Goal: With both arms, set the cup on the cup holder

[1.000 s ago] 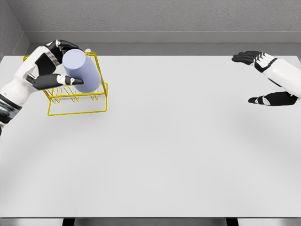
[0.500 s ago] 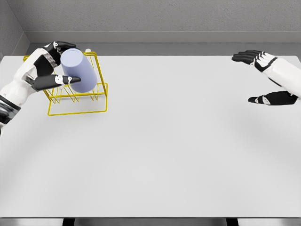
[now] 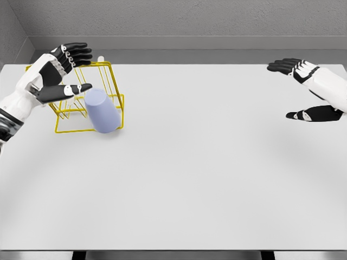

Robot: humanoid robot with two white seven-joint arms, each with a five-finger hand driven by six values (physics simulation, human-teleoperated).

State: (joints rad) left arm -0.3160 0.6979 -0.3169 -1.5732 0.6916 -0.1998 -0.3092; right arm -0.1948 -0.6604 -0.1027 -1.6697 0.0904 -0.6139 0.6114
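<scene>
Left fingers: I read the left hand as released. Its fingers are spread above the rack and its thumb points right, with nothing between them.
Change: half a second ago these fingers held the cup high over the rack; now the cup sits lower, clear of the hand.
Cup position: in the front right part of the yellow wire rack, tilted, its flat end facing up and left, its lower part overlapping the front rail.
Meaning for task: I judge the release done and the cup delivered to the rack, but its seating is unconfirmed. The tilt suggests it may be leaning on the wires and not settled on a peg.
Right hand: the right hand hovers at the far right of the table, well apart from the rack, fingers extended, empty, as it was a second ago. The two-arm part of the task is not evident.
Hidden: I cannot tell whether the cup rests on the pegs or on the table inside the frame. The cup's mouth is not visible. The rack's left rear corner is covered by the left hand. Both forearms are cut off by the picture edges.
</scene>
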